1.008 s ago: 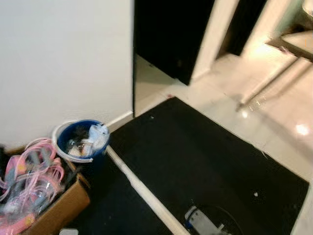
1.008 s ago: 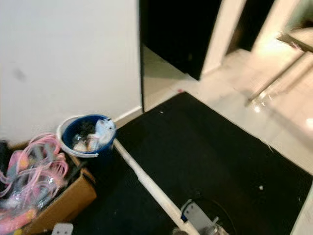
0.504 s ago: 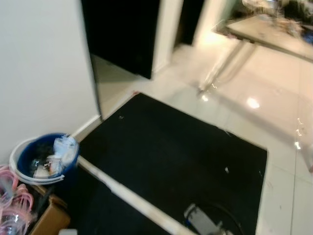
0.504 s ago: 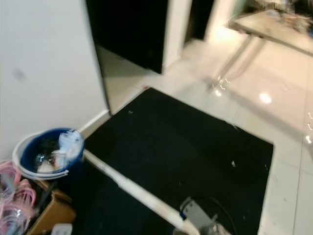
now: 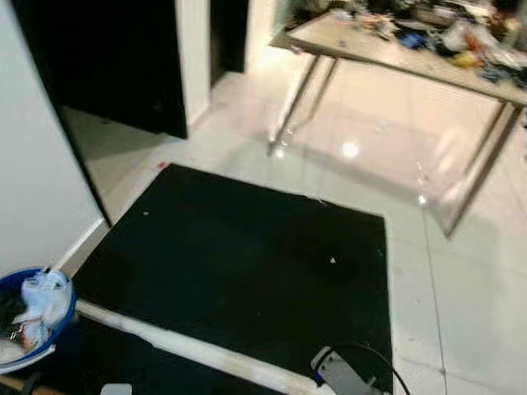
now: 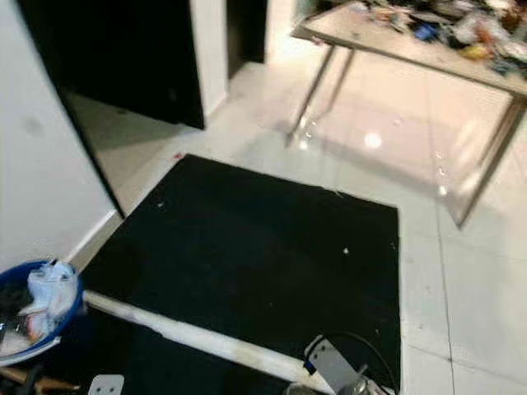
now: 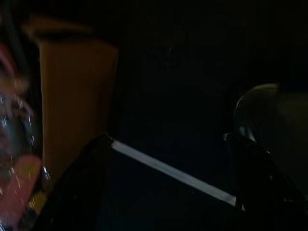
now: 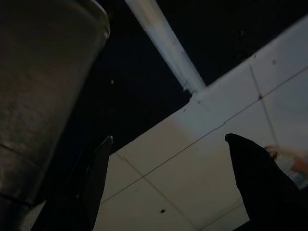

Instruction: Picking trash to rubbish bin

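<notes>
The blue rubbish bin [image 5: 29, 317] with a white rim stands at the near left by the wall, holding crumpled plastic and paper. Small white specks [image 5: 333, 261] lie on the black mat [image 5: 247, 271], and a red bit [image 5: 161, 164] lies on the tiles beyond it. In the dark left wrist view my left gripper [image 7: 167, 138] hangs open over the mat, with nothing between its fingers. My right gripper [image 8: 168, 138] is open too, above the mat's edge and the white tiles. A blurred pinkish thing [image 8: 293, 161] sits at that view's edge.
A white strip [image 5: 189, 350] crosses the mat near me. A cluttered table [image 5: 412, 49] on thin metal legs stands at the far right, and a dark doorway [image 5: 107, 58] at the far left. A brown cardboard box [image 7: 72, 96] is close to my left gripper.
The camera has swung to the right. The bin has slid to the view's left edge, the box of pink hangers has left the head views, and the table has come in.
</notes>
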Robot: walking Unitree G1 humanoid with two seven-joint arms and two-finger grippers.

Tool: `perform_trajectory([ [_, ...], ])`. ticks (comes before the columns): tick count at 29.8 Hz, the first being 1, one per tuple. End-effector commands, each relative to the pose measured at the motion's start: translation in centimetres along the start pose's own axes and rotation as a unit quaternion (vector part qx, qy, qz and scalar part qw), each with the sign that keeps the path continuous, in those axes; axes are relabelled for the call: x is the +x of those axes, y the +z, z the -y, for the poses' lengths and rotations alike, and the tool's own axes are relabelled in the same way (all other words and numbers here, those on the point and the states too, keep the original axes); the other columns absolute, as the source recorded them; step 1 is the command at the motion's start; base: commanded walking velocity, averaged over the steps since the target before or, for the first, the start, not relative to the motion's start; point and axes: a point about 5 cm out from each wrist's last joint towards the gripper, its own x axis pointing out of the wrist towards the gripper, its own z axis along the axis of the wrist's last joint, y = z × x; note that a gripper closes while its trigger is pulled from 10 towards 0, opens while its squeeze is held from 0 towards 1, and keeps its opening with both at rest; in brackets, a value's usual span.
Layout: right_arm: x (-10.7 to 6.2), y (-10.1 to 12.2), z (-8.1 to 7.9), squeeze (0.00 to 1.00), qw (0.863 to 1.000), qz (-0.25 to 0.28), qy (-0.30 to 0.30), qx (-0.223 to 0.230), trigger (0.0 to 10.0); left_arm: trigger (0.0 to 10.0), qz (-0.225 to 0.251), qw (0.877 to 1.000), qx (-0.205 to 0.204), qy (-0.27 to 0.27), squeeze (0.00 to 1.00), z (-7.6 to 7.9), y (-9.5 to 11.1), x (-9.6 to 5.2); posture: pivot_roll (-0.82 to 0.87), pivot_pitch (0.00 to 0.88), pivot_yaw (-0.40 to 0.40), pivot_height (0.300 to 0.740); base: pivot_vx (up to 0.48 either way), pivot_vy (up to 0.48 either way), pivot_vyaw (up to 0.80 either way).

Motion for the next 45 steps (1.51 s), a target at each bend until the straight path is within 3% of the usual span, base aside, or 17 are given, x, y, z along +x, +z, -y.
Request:
perform_trajectory([
  [1, 0.0, -0.3, 0.1, 0.0, 1.0, -0.005, -0.002, -0.003, 10.0, 10.0, -0.002, 1.0, -0.004, -0.006, 0.0, 0.2, -0.2, -0.1, 0.11, 0.037, -0.009, 0.74, 0.0, 0.0, -0.76],
  [14, 0.0, -0.2, 0.2, 0.0, 1.0, -0.001, -0.004, -0.001, 10.0, 10.0, 0.042, 0.999, -0.023, -0.021, 0.0, 0.4, 2.0, 0.2, 0.11, 0.036, -0.013, 0.74, 0.081, 0.0, -0.76],
  [27, 0.0, 0.0, 0.4, 0.0, 1.0, 0.004, -0.007, -0.003, 10.0, 10.0, 0.05, 0.998, -0.014, -0.034, 0.0, 0.5, 2.4, 0.3, 0.11, 0.031, -0.015, 0.74, 0.428, 0.0, 0.0],
  [37, 0.0, -0.3, 0.3, 0.0, 1.0, -0.003, -0.004, -0.003, 10.0, 10.0, 0.057, 0.998, -0.014, -0.036, 0.0, 0.5, 2.6, 0.2, 0.11, 0.037, -0.01, 0.74, 0.48, 0.0, -0.7],
  [41, 0.0, -0.3, 0.2, 0.0, 1.0, -0.003, -0.004, -0.003, 10.0, 10.0, 0.084, 0.996, -0.023, -0.032, 0.0, 0.2, 4.0, 0.3, 0.11, 0.04, -0.011, 0.74, 0.48, 0.0, -0.76],
  [42, 0.0, -0.3, 0.3, 0.0, 1.0, -0.003, -0.007, -0.003, 10.0, 10.0, 0.127, 0.991, -0.025, -0.033, 0.0, 0.0, 6.2, 0.4, 0.11, 0.043, -0.013, 0.74, 0.48, 0.0, -0.77],
  [43, 0.0, -0.3, 0.3, 0.0, 1.0, -0.002, -0.008, 0.001, 10.0, 10.0, 0.145, 0.988, -0.027, -0.035, 0.0, 0.0, 7.1, 0.3, 0.11, 0.043, -0.013, 0.74, 0.48, 0.0, -0.74],
  [45, 0.0, -0.3, 0.3, 0.0, 1.0, -0.001, -0.009, 0.003, 10.0, 10.0, 0.157, 0.987, -0.028, -0.036, 0.0, 0.0, 7.7, 0.3, 0.11, 0.043, -0.013, 0.74, 0.48, 0.0, -0.74],
])
